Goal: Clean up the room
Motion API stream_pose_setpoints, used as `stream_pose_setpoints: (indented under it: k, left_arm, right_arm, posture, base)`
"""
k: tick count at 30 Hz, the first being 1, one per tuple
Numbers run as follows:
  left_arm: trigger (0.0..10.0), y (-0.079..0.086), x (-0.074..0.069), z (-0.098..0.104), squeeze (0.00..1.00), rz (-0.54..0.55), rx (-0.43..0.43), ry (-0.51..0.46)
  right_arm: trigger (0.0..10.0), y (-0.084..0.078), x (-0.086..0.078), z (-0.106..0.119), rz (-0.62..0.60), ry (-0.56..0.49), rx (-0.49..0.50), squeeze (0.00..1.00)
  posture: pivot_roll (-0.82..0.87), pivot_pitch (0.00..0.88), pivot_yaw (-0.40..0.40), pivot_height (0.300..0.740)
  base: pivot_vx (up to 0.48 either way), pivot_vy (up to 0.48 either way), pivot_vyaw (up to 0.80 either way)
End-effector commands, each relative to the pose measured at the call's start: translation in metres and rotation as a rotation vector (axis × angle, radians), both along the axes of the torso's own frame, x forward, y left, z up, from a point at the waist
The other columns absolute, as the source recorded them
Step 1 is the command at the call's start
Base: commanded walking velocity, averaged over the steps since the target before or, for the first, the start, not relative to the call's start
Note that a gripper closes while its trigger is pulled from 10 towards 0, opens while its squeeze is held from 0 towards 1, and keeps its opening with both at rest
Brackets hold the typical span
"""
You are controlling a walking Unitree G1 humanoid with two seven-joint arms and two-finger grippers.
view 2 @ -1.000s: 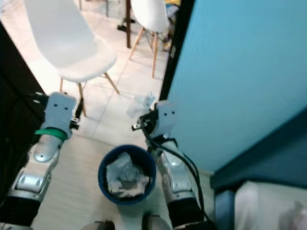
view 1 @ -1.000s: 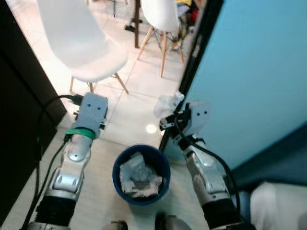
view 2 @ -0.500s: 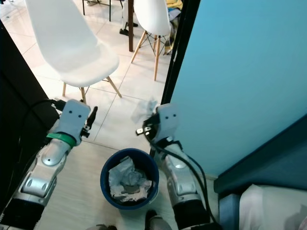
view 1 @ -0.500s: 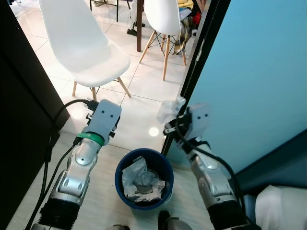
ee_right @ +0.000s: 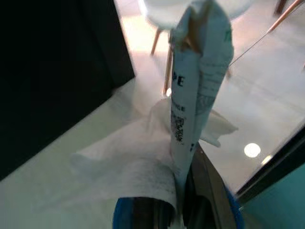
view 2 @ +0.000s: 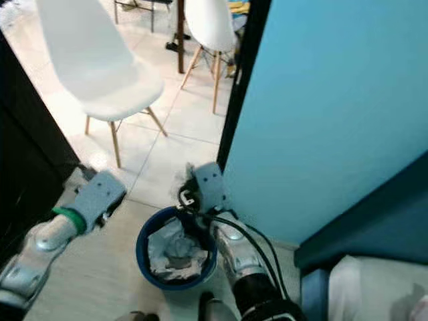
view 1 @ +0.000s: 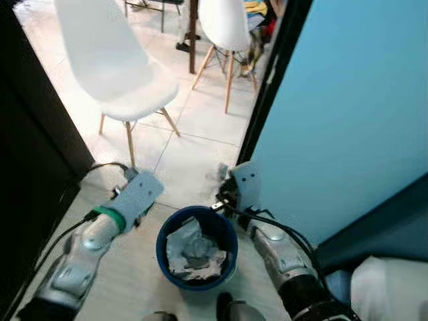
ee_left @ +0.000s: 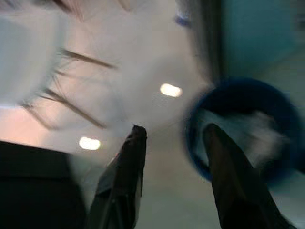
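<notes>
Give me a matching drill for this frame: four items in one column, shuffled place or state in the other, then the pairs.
Items:
1. blue bin
2. left gripper
3. right gripper
4. white chair

Places or states:
A. fingers apart, holding nothing, beside the bin
B. on the tiled floor beyond the doorway
C. on the floor between the two arms, with crumpled paper inside
D. shut on the paper wrapper, above the bin's far rim

Pairs: 1-C, 2-A, 3-D, 4-B
</notes>
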State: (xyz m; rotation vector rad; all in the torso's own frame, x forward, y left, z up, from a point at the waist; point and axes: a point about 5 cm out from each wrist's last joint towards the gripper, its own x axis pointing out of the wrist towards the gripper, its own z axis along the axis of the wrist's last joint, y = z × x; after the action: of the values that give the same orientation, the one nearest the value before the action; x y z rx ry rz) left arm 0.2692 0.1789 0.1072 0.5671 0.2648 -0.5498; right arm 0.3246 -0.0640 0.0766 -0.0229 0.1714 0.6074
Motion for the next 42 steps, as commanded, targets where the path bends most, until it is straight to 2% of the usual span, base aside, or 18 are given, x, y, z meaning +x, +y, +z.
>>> stream_pose_setpoints:
  k: [1, 3, 8, 9, 10, 11, 12, 13, 14, 21, 24, 29, 30, 35, 38, 40, 41, 42]
  left_arm:
    - [10.0, -0.004, -0.009, -0.001, 0.00, -0.061, -0.052, 0.069]
    - [10.0, -0.012, -0.028, 0.003, 0.00, -0.140, -0.161, 0.140]
    - [10.0, -0.023, -0.040, 0.010, 0.00, -0.174, -0.244, 0.153]
    - [10.0, -0.024, -0.041, 0.011, 0.00, -0.167, -0.249, 0.145]
    - [10.0, -0.024, -0.041, 0.011, 0.00, -0.167, -0.249, 0.145]
    - [10.0, -0.024, -0.042, 0.012, 0.00, -0.161, -0.250, 0.140]
    - [10.0, -0.024, -0.044, 0.013, 0.00, -0.159, -0.246, 0.144]
    - [10.0, -0.024, -0.044, 0.013, 0.00, -0.159, -0.246, 0.144]
    - [10.0, -0.023, -0.046, 0.014, 0.00, -0.154, -0.244, 0.147]
    - [10.0, -0.021, -0.050, 0.016, 0.00, -0.148, -0.242, 0.165]
    - [10.0, -0.023, -0.051, 0.018, 0.00, -0.149, -0.250, 0.175]
    - [10.0, -0.026, -0.049, 0.018, 0.00, -0.150, -0.254, 0.171]
    - [10.0, -0.028, -0.047, 0.019, 0.00, -0.149, -0.257, 0.166]
    - [10.0, -0.032, -0.038, 0.019, 0.00, -0.138, -0.269, 0.144]
    - [10.0, -0.032, -0.038, 0.019, 0.00, -0.138, -0.269, 0.144]
    - [10.0, -0.034, -0.036, 0.020, 0.00, -0.133, -0.273, 0.134]
    - [10.0, -0.036, -0.030, 0.021, 0.00, -0.114, -0.291, 0.103]
    - [10.0, -0.036, -0.030, 0.021, 0.00, -0.114, -0.291, 0.103]
  right_arm:
    - [10.0, 0.003, -0.005, -0.012, 0.019, 0.052, -0.017, 0.00]
    - [10.0, 0.008, -0.005, -0.020, 0.007, 0.100, 0.001, 0.00]
    - [10.0, 0.015, -0.008, -0.031, -0.018, 0.159, 0.005, 0.00]
    - [10.0, 0.017, -0.010, -0.033, -0.022, 0.172, 0.012, 0.04]
    - [10.0, 0.017, -0.010, -0.033, -0.022, 0.172, 0.012, 0.04]
    - [10.0, 0.019, -0.012, -0.035, -0.025, 0.180, 0.020, 0.29]
    - [10.0, 0.021, -0.012, -0.035, -0.024, 0.177, 0.029, 0.47]
    - [10.0, 0.021, -0.012, -0.035, -0.024, 0.177, 0.029, 0.47]
    - [10.0, 0.023, -0.012, -0.034, -0.028, 0.165, 0.040, 1.00]
    - [10.0, 0.023, -0.006, -0.026, -0.047, 0.105, 0.051, 1.00]
    - [10.0, 0.016, 0.004, -0.014, -0.086, 0.031, 0.059, 1.00]
    - [10.0, 0.013, 0.007, -0.011, -0.102, 0.002, 0.026, 1.00]
    - [10.0, 0.011, 0.009, -0.009, -0.111, -0.015, 0.005, 0.03]
    - [10.0, 0.002, 0.014, -0.004, -0.149, -0.066, -0.022, 0.00]
    - [10.0, 0.002, 0.014, -0.004, -0.149, -0.066, -0.022, 0.00]
    - [10.0, -0.003, 0.015, -0.004, -0.160, -0.079, -0.027, 0.00]
    - [10.0, -0.013, 0.015, -0.003, -0.190, -0.102, -0.017, 0.00]
    - [10.0, -0.013, 0.015, -0.003, -0.190, -0.102, -0.017, 0.00]
  posture:
    - [0.07, 0.170, 0.045, 0.740]
    - [0.11, 0.209, 0.052, 0.740]
    - [0.14, 0.234, 0.057, 0.740]
    - [0.16, 0.244, 0.057, 0.740]
    - [0.16, 0.244, 0.057, 0.740]
    - [0.16, 0.250, 0.057, 0.740]
    - [0.17, 0.254, 0.056, 0.740]
    - [0.17, 0.254, 0.056, 0.740]
    - [0.18, 0.256, 0.055, 0.740]
    - [0.18, 0.258, 0.053, 0.740]
    - [0.17, 0.243, 0.049, 0.740]
    - [0.16, 0.234, 0.047, 0.740]
    - [0.16, 0.225, 0.045, 0.740]
    - [0.13, 0.196, 0.039, 0.740]
    - [0.13, 0.196, 0.039, 0.740]
    - [0.12, 0.186, 0.036, 0.740]
    - [0.10, 0.165, 0.034, 0.740]
    - [0.10, 0.165, 0.034, 0.740]
  base:
    - [0.000, 0.000, 0.00]
    - [0.000, 0.000, 0.00]
    - [0.000, 0.000, 0.00]
    - [0.000, 0.000, 0.00]
    - [0.000, 0.000, 0.00]
    - [0.000, 0.000, 0.00]
    - [0.000, 0.000, 0.00]
    - [0.000, 0.000, 0.00]
    - [0.000, 0.000, 0.00]
    - [0.000, 0.000, 0.00]
    - [0.000, 0.000, 0.00]
    - [0.000, 0.000, 0.00]
    - [0.000, 0.000, 0.00]
    - [0.000, 0.000, 0.00]
    - [0.000, 0.000, 0.00]
    - [0.000, 0.000, 0.00]
    - [0.000, 0.000, 0.00]
    - [0.000, 0.000, 0.00]
